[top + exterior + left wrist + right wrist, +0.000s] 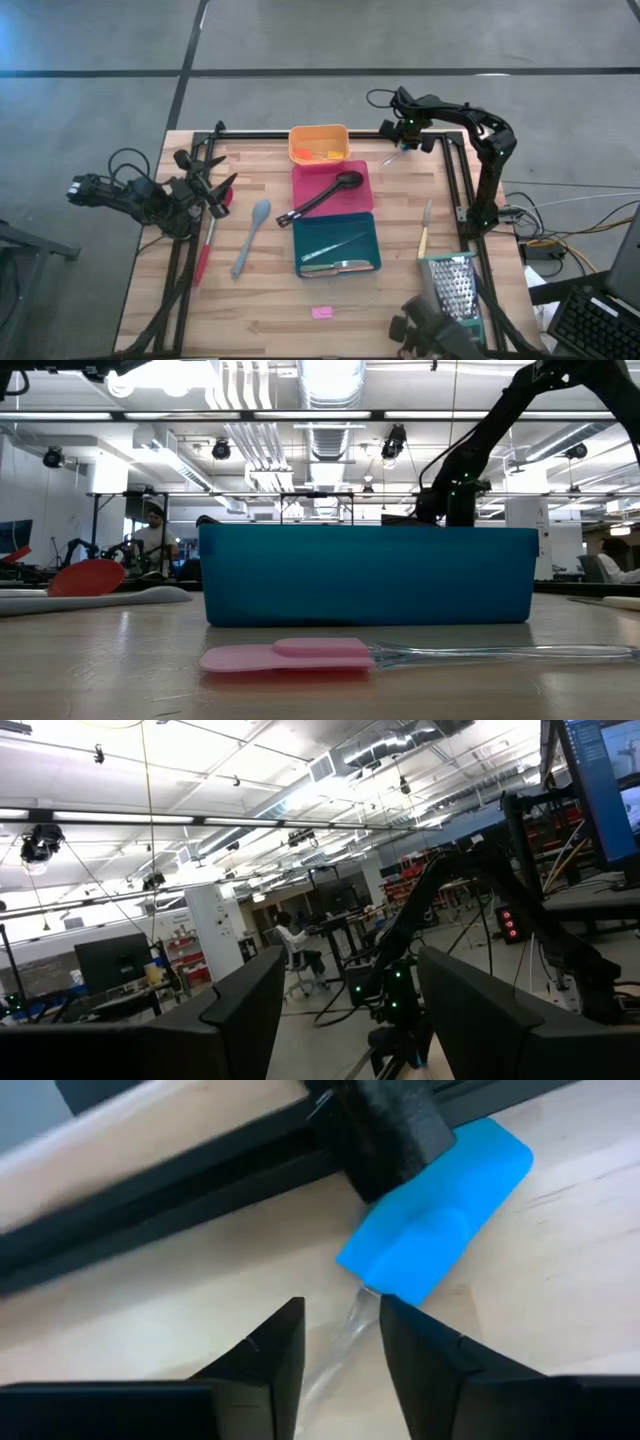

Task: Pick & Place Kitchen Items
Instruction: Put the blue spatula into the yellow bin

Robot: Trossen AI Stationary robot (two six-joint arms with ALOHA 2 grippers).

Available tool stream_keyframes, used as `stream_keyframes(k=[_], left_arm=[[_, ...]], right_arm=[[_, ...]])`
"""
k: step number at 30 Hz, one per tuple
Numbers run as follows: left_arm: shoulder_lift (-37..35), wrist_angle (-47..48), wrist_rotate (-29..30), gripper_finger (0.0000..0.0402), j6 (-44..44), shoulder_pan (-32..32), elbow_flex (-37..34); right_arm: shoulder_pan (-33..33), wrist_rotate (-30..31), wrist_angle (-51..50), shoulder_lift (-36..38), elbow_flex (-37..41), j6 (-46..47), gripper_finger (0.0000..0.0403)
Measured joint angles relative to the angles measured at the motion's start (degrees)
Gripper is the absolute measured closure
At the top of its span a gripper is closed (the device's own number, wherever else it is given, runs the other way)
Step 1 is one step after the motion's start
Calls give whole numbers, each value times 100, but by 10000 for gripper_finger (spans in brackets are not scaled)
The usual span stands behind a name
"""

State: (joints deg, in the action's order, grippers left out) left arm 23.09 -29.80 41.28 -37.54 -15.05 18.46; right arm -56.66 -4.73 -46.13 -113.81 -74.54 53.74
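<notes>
A small blue spatula lies on the table at the far right; its blue head (440, 1220) rests beside a black frame bracket (385, 1125), and its clear handle (345, 1325) runs back between my right gripper's fingers. My right gripper (340, 1335) is open, pointing down, with one finger on either side of that handle; it also shows in the high view (400, 148). My left gripper (220, 190) is open and empty at the table's left edge, above the head of the red spatula (206, 245). A grey spoon (250, 236) lies beside the red spatula.
An orange tray (318, 143), a pink tray (355, 200) with a black spoon (322, 197), and a teal tray (370, 240) with metal tongs (338, 265) stand mid-table. A yellow-handled knife (424, 230) and a box grater (455, 285) lie right. A pink spatula (285, 655) lies near the front edge.
</notes>
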Motion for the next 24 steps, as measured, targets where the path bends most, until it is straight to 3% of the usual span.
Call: stream_keyframes(k=[4,9,12,19,24], left_arm=[[-2,0,-2,168,1,0,-1],[0,4,-2,168,2,0,-2],[-1,20,-2,168,4,4,-2],[13,37,0,168,13,19,-2],[13,33,-2,168,15,20,-2]], right_arm=[[145,-150,-290,-4,-85,-457,302],[471,-967,-652,-44,-101,-794,320],[637,-1114,-614,-44,-122,-1110,328],[681,-865,-853,332,-473,-1414,331],[553,148,-1083,776,-863,-1471,314]])
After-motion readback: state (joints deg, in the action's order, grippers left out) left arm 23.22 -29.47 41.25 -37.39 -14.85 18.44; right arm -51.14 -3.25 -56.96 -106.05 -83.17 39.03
